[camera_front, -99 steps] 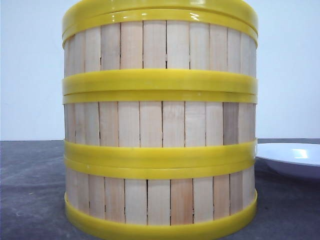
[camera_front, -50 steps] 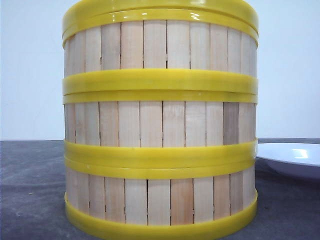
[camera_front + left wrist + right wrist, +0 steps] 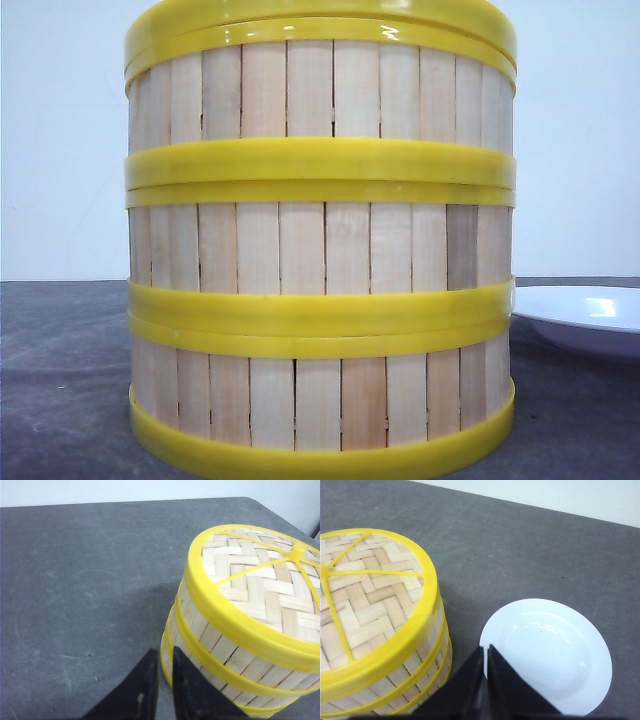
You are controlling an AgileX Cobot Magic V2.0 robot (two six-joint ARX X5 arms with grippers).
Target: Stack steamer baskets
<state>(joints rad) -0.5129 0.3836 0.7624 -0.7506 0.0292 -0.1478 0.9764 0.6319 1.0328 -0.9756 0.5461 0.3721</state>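
Front view: steamer baskets (image 3: 320, 250) stand stacked three high on the grey table (image 3: 60, 380), lid (image 3: 265, 580) on top, white plate (image 3: 585, 315) just right. Left gripper (image 3: 162, 690) and right gripper (image 3: 485, 675), both pressed together and empty, could topple the stack by brushing it.

We list a white plate (image 3: 547, 655), round, shallow and glossy, lying flat on the table (image 3: 520, 545); we see only its rim in the front view. A woven lid (image 3: 260, 587) with a yellow rim and yellow cross-strips. The table is dark grey, matte and lightly scuffed.
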